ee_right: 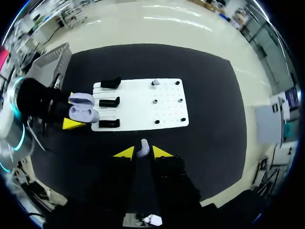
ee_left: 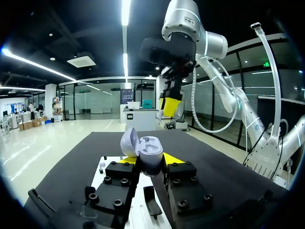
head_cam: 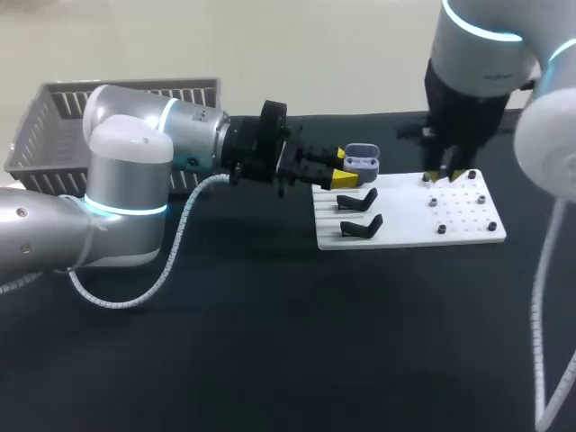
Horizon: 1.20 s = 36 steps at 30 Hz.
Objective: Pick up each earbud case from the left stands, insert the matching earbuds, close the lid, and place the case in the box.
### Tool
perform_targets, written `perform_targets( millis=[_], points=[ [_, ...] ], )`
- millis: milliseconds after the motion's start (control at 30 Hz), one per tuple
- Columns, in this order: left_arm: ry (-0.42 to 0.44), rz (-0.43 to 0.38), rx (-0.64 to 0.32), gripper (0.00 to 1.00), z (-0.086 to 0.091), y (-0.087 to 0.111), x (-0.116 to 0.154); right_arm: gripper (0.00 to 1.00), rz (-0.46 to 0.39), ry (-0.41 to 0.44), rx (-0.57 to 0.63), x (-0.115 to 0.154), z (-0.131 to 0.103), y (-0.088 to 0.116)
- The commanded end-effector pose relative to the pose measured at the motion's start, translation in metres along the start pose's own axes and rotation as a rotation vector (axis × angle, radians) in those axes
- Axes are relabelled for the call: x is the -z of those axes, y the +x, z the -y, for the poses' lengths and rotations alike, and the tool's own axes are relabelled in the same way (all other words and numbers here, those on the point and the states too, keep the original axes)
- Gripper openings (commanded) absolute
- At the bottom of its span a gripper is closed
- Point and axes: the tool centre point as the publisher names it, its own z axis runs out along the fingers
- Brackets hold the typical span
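My left gripper (head_cam: 346, 168) is shut on a pale grey earbud case (head_cam: 362, 162) and holds it just above the left edge of the white board (head_cam: 409, 236). The case (ee_left: 145, 153) sits between the yellow tips with its lid flipped open and its sockets showing. My right gripper (head_cam: 447, 174) hangs fingers-down over the board's far right part. In the right wrist view a small white earbud (ee_right: 143, 146) is pinched between that gripper's (ee_right: 143, 152) tips. The case (ee_right: 84, 108) shows there at the board's (ee_right: 143, 110) left side, and another earbud (ee_right: 156, 83) rests on the board's far side.
Three empty black stands (head_cam: 357, 200) (head_cam: 362, 226) sit on the board's left part. Small dark pegs (head_cam: 442, 229) dot its right part. A grey mesh basket (head_cam: 54, 126) stands at the back left, behind my left arm. Black table cloth lies in front of the board.
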Motion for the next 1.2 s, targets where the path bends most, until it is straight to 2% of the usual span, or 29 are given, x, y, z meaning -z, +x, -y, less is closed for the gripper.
perform_targets(
  millis=[33,133,233,333,967,1100,1200],
  points=[
    [0.001,0.001,0.000,0.00,-0.001,0.001,0.000,0.00,-0.038,0.036,-0.150,0.009,-0.019,-0.008],
    [0.001,0.001,0.000,0.00,-0.001,0.001,0.000,0.00,-0.111,0.060,-0.218,0.006,-0.024,-0.009],
    [0.001,0.001,0.000,0.00,-0.001,0.001,0.000,0.00,-0.149,0.063,-0.278,0.003,-0.030,-0.011],
    [0.001,0.001,0.000,0.00,-0.001,0.001,0.000,0.00,-0.180,0.032,-0.323,0.002,-0.033,-0.012],
    [0.001,0.001,0.000,0.00,-0.001,0.001,0.000,0.00,-0.180,0.032,-0.323,0.002,-0.033,-0.012],
    [0.001,0.001,0.000,0.00,-0.001,0.001,0.000,0.00,-0.134,0.003,-0.463,0.019,-0.051,-0.022],
    [0.001,0.001,0.000,0.00,-0.001,0.001,0.000,0.00,-0.121,-0.005,-0.516,0.028,-0.062,-0.025]
  ],
)
